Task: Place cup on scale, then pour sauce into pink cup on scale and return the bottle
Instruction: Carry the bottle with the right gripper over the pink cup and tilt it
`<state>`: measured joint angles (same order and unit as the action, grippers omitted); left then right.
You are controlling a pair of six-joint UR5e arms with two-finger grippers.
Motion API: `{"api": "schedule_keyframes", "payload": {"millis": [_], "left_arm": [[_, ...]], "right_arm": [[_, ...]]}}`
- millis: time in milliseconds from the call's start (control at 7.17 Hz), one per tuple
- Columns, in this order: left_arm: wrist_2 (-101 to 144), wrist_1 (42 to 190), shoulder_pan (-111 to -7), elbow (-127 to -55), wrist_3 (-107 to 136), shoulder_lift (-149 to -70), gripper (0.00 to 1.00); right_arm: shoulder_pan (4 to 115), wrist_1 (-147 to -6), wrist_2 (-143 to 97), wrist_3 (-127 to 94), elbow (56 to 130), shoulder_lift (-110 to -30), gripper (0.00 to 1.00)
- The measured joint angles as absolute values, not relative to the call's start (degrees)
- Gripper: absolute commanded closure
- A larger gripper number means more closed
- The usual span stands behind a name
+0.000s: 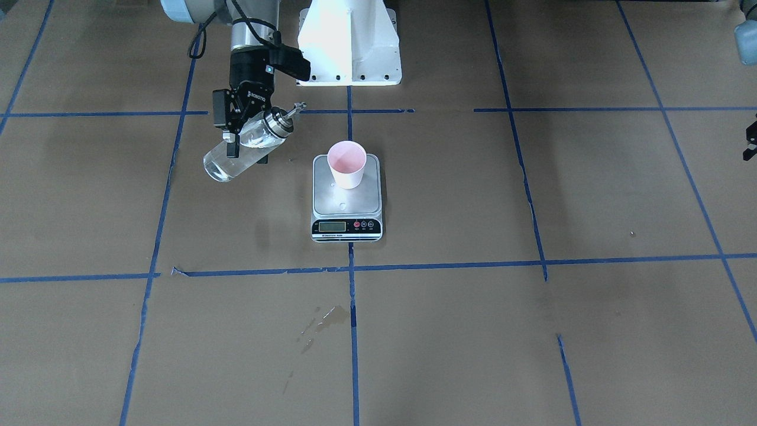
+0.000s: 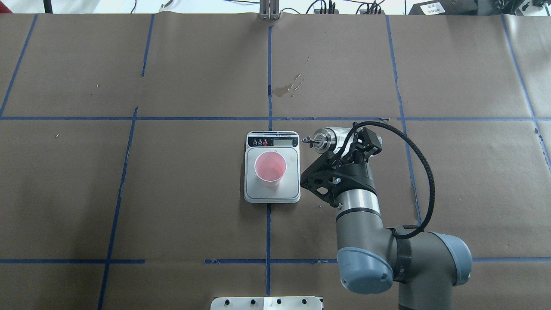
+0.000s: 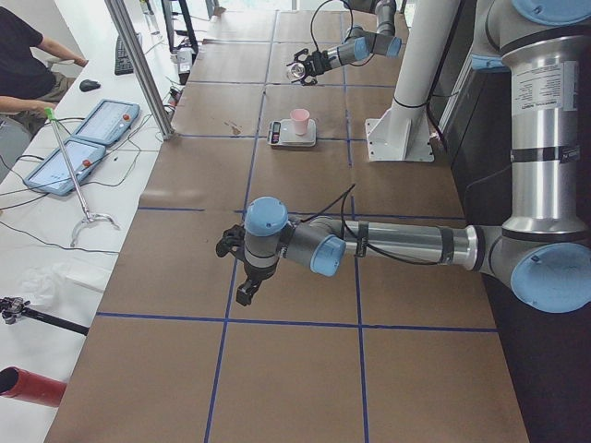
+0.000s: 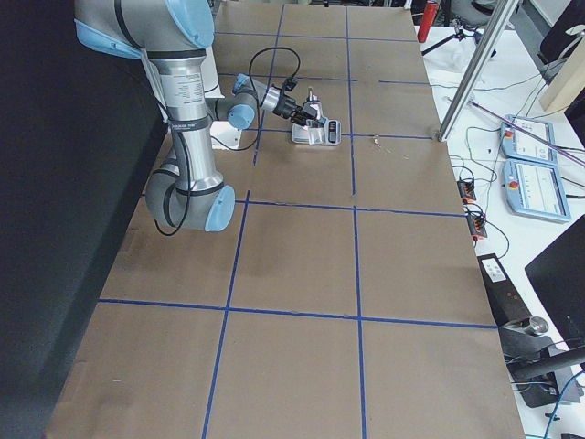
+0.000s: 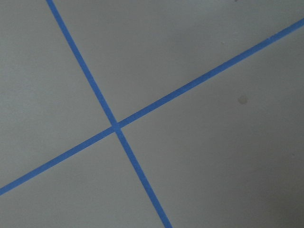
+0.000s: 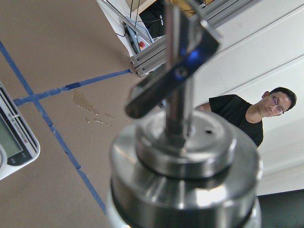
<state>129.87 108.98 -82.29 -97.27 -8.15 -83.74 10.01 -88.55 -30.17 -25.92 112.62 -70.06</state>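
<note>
The pink cup [image 1: 347, 164] [image 2: 270, 168] stands upright on the steel scale [image 1: 331, 204] [image 2: 292, 189], toward the robot's end of the platform. My right gripper [image 1: 245, 142] [image 2: 344, 146] is shut on the clear glass bottle [image 1: 236, 157] [image 2: 333, 137], held tilted in the air beside the scale. Its metal cap and spout [image 6: 183, 118] point toward the cup, apart from it. Clear sauce [image 1: 220, 167] sits in the bottle's lower end. My left gripper [image 3: 242, 277] hovers over bare table far from the scale, and I cannot tell whether it is open or shut.
Brown paper with blue tape lines [image 5: 116, 126] covers the table. A wet spill [image 1: 328, 316] [image 2: 284, 89] lies beyond the scale's display side. The white robot base [image 1: 349, 41] stands behind the scale. A person [image 6: 247, 114] sits past the table's far edge.
</note>
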Motion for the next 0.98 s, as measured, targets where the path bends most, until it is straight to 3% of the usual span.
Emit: {"api": "schedule_keyframes", "payload": {"millis": [558, 976], "left_arm": [[129.73, 108.99, -82.76, -96.78, -7.96, -83.79, 0.00], [129.73, 109.02, -82.74, -96.79, -7.89, -83.91, 0.00]], "right_arm": [[9.89, -90.63, -22.20, -19.72, 101.96, -65.10, 1.00], [10.02, -92.67, -18.22, -10.61, 100.29, -64.59, 1.00]]}}
